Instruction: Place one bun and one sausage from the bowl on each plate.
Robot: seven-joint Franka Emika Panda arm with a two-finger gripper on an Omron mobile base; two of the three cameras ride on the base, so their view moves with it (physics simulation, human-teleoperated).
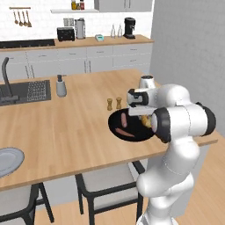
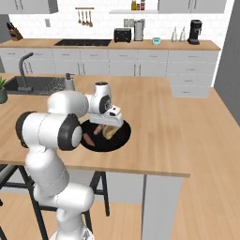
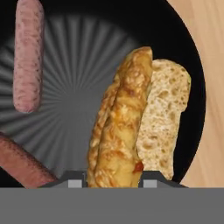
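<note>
My gripper sits low in the black bowl, jaws drawn in on either side of the golden-crusted bun at the lower centre of the hand view; I cannot tell whether they grip it. A paler bun lies against its right side. One sausage lies at upper left, another at lower left. A plate shows at the left edge of the left base view.

The wooden counter carries the black bowl, two shakers, a dispenser and seemingly a grey plate.
</note>
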